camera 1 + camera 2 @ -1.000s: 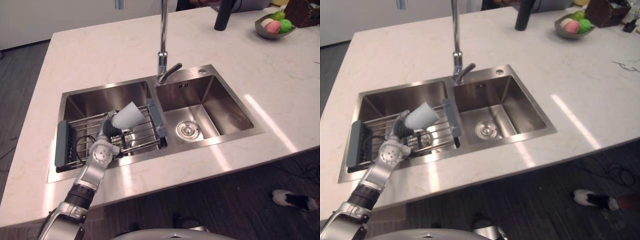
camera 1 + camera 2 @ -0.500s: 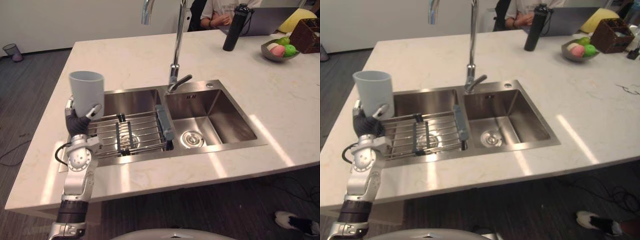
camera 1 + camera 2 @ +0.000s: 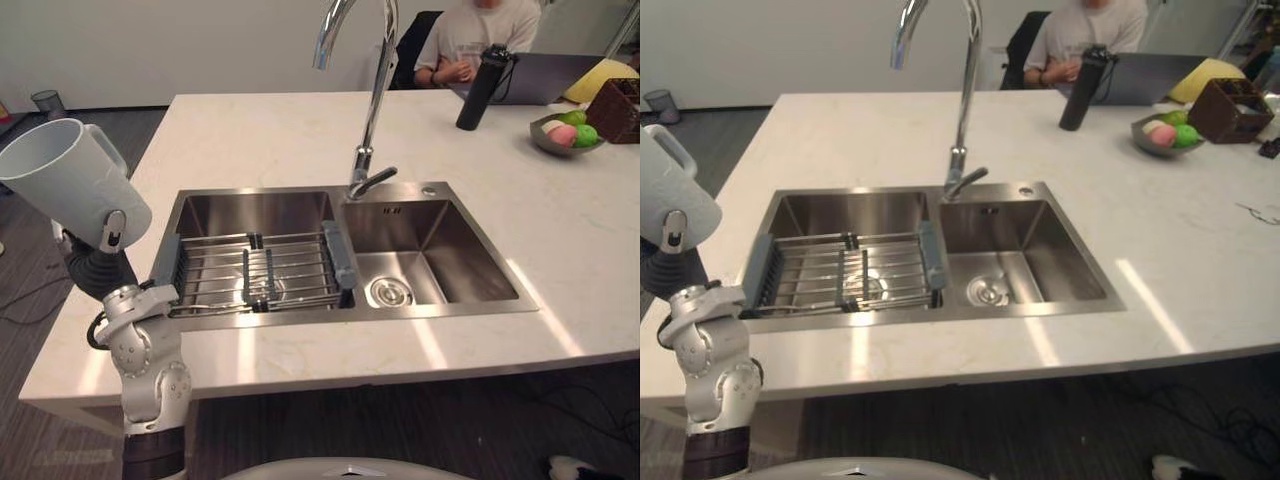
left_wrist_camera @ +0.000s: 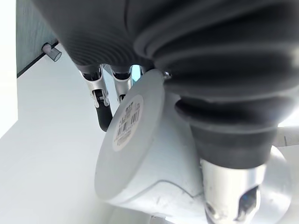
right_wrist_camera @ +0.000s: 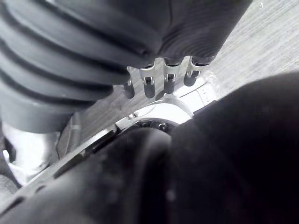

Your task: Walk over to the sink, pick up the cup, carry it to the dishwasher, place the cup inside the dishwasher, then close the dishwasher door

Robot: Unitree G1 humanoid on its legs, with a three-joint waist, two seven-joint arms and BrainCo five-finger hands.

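A pale grey cup (image 3: 68, 180) with a handle is held up in the air off the counter's left edge, tilted with its mouth up and to the left. My left hand (image 3: 112, 232) is shut on it: the thumb lies across its side, and in the left wrist view the fingers (image 4: 100, 100) curl round the far side of the cup (image 4: 140, 158), whose labelled bottom faces the camera. The double steel sink (image 3: 430, 312) lies to the right of the cup. My right hand (image 5: 163, 81) hangs idle with relaxed fingers in the right wrist view.
A wire drying rack (image 3: 250, 275) spans the left basin, and a tall faucet (image 3: 375, 100) stands behind the divider. At the counter's far right are a black bottle (image 3: 473, 90), a fruit bowl (image 3: 565, 135) and a basket (image 3: 620, 105). A person (image 3: 470, 40) sits behind with a laptop.
My left hand has lifted the cup out of the sink rack, up and to the left, off the counter's edge. The head camera has also shifted, showing more of the far side.
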